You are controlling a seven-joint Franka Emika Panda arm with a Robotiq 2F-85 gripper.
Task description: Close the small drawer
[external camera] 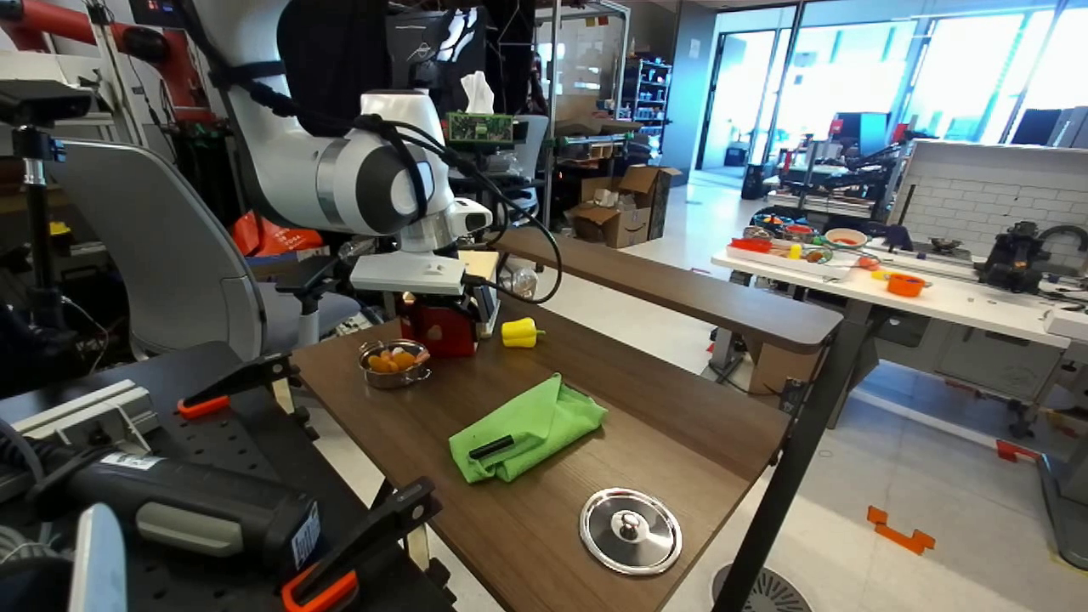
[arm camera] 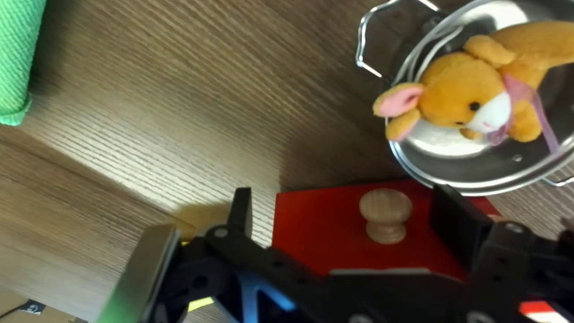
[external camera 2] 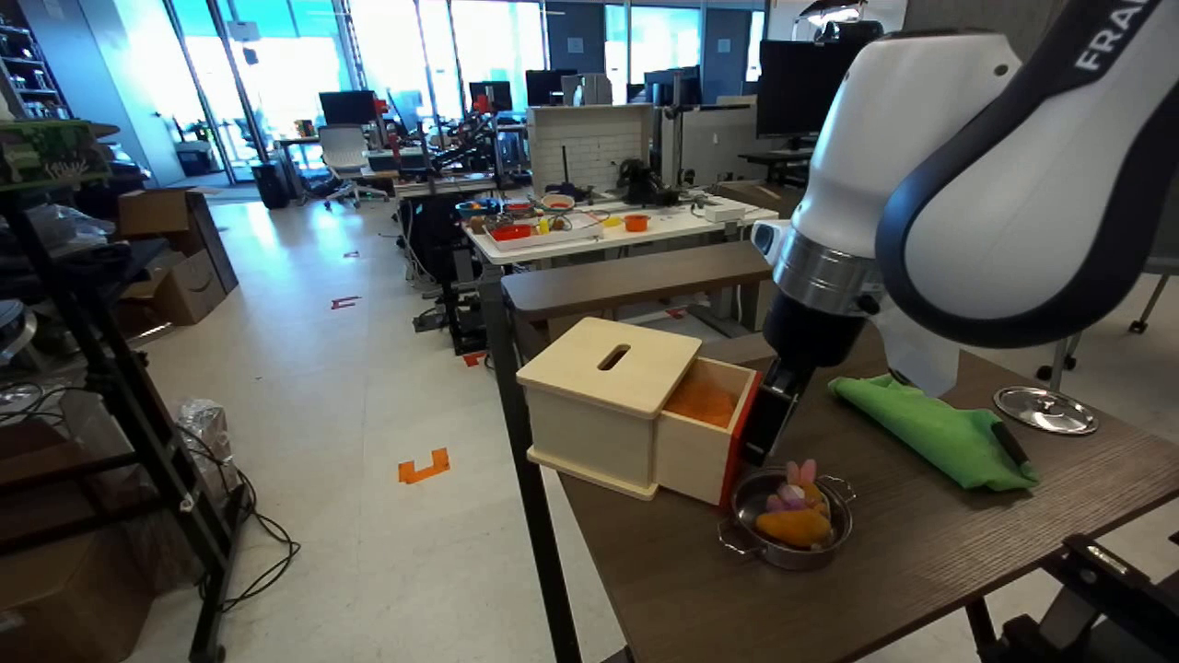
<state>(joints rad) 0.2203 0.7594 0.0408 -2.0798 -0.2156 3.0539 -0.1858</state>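
On the desk (external camera 2: 682,589), can see the small drawer (external camera 2: 691,456) standing partly out of its pale wooden box (external camera 2: 589,442), with its red front (arm camera: 314,224) outward and 1 round wooden knob (arm camera: 385,211) on it. Find the end effector (arm camera: 345,194) right by that front, with 2 fingers (arm camera: 457,220) spread wide and, in the wrist view, the knob visible between them; cannot tell about contact. Just beside, notice a metal pot (external camera 2: 799,558) with a plush toy (arm camera: 462,89) inside. Farther off, see a green cloth (external camera: 544,425) and a round metal lid (external camera: 629,546).
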